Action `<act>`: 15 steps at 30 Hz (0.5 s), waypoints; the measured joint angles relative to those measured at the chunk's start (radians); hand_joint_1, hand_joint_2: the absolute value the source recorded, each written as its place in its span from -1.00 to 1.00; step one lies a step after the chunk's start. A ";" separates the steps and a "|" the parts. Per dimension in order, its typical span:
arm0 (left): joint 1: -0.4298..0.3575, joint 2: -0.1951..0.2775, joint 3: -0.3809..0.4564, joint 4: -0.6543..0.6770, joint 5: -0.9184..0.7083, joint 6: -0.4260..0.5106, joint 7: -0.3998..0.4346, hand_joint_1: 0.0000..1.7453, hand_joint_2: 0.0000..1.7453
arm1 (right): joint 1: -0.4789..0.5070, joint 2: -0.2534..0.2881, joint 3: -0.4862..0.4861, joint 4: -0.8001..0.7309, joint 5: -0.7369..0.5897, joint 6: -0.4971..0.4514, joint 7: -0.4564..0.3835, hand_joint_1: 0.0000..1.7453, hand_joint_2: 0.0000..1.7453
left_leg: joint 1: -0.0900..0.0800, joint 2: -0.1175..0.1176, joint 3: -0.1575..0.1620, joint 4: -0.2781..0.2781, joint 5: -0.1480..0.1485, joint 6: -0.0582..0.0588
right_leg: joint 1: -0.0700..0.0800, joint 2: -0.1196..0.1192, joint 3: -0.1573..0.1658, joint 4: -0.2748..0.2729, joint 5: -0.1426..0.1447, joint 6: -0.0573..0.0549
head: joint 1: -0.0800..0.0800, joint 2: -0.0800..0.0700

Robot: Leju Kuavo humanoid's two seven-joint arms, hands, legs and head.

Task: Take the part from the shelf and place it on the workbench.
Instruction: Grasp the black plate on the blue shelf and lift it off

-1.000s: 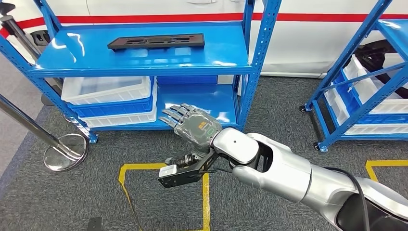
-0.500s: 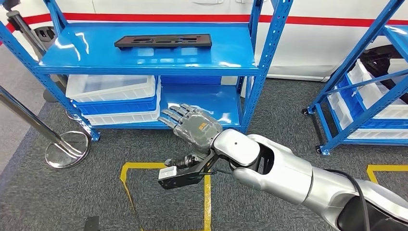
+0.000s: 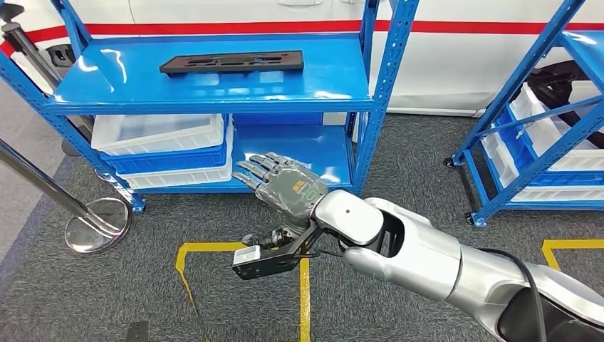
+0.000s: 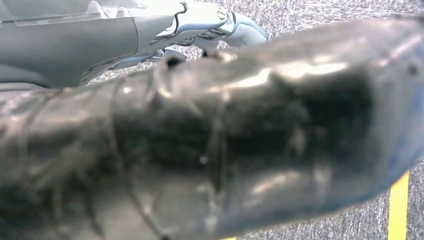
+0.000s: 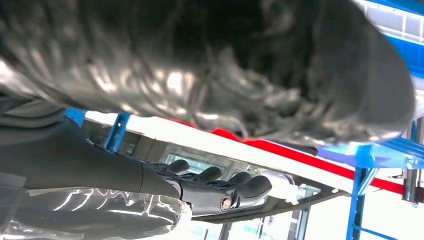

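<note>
part: flat black slotted panel [image 3: 231, 62] lies on blue shelf's top deck [image 3: 107, 89] | right hand [image 3: 285, 185] fingers spread, empty, well below | left hand: can't tell | looks stiff, light, thin; you grip its long edges mid-length

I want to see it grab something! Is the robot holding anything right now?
No. The right robot hand is open and holds nothing; the black part lies on the shelf.

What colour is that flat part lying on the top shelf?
Black; the part shows best in the head view, lying on the blue shelf.
</note>
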 joint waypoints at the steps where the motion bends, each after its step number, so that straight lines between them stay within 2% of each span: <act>1: 0.000 0.000 0.000 0.000 0.002 0.000 0.001 -1.00 -1.00 | 0.000 0.001 0.000 0.000 0.000 -0.001 -0.002 -1.00 -1.00 | -0.002 0.000 0.012 -0.024 0.001 0.004 | 0.001 0.000 -0.001 0.000 -0.001 0.004 | 0.000 0.000; 4: 0.001 0.000 0.000 0.000 0.009 -0.001 0.003 -1.00 -1.00 | -0.001 0.004 0.000 0.000 0.000 -0.003 -0.004 -1.00 -1.00 | -0.002 -0.002 0.019 -0.034 -0.002 0.021 | 0.002 -0.001 0.001 0.001 -0.006 0.020 | 0.001 0.000; 6: 0.000 0.000 0.000 0.000 0.010 -0.001 0.002 -1.00 -1.00 | -0.003 0.004 0.000 0.000 0.000 -0.004 -0.004 -1.00 -1.00 | 0.003 -0.001 0.029 -0.042 -0.001 0.034 | 0.002 -0.002 -0.019 0.047 -0.031 0.030 | 0.003 0.000; 9: -0.001 0.000 0.000 0.000 0.010 -0.002 0.002 -1.00 -1.00 | 0.000 0.004 0.000 0.001 0.000 -0.006 -0.004 -1.00 -1.00 | 0.003 -0.001 0.038 -0.043 -0.009 0.045 | -0.002 -0.002 -0.121 0.229 -0.098 0.036 | 0.005 0.000; 10: 0.000 0.000 0.000 0.000 0.011 -0.002 0.002 -1.00 -1.00 | 0.003 0.004 0.000 0.002 0.000 -0.006 -0.004 -1.00 -1.00 | 0.002 -0.001 0.042 -0.043 -0.013 0.046 | -0.003 -0.002 -0.147 0.266 -0.100 0.037 | 0.005 0.000; 11: 0.001 0.000 0.000 0.000 0.011 -0.003 0.002 -1.00 -1.00 | 0.005 0.004 0.000 0.003 0.000 -0.006 -0.004 -1.00 -1.00 | 0.002 -0.002 0.048 -0.042 -0.017 0.046 | -0.003 -0.002 -0.155 0.265 -0.081 0.036 | 0.005 0.000; 12: 0.002 0.000 0.000 0.000 0.012 -0.003 0.002 -1.00 -1.00 | 0.006 0.004 0.000 0.004 0.000 -0.006 -0.004 -1.00 -1.00 | 0.002 -0.003 0.055 -0.042 -0.023 0.044 | -0.004 -0.002 -0.143 0.227 -0.046 0.034 | 0.006 0.000; 13: 0.002 0.000 0.000 0.000 0.012 -0.004 0.002 -1.00 -1.00 | 0.006 0.004 0.000 0.004 0.000 -0.006 -0.004 -1.00 -1.00 | 0.002 -0.004 0.064 -0.042 -0.030 0.042 | -0.003 -0.002 -0.116 0.160 -0.003 0.030 | 0.006 0.000; 14: 0.002 0.000 0.000 0.000 0.012 -0.005 0.002 -1.00 -1.00 | 0.006 0.004 0.000 0.005 0.000 -0.006 -0.004 -1.00 -1.00 | 0.001 -0.004 0.071 -0.041 -0.037 0.039 | -0.001 -0.002 -0.086 0.096 0.028 0.025 | 0.005 0.000; 15: 0.002 -0.001 0.000 0.000 0.013 -0.005 0.002 -1.00 -1.00 | 0.005 0.004 0.000 0.005 0.000 -0.006 -0.004 -1.00 -1.00 | -0.001 -0.005 0.075 -0.040 -0.043 0.034 | 0.001 -0.002 -0.060 0.043 0.043 0.020 | 0.005 0.000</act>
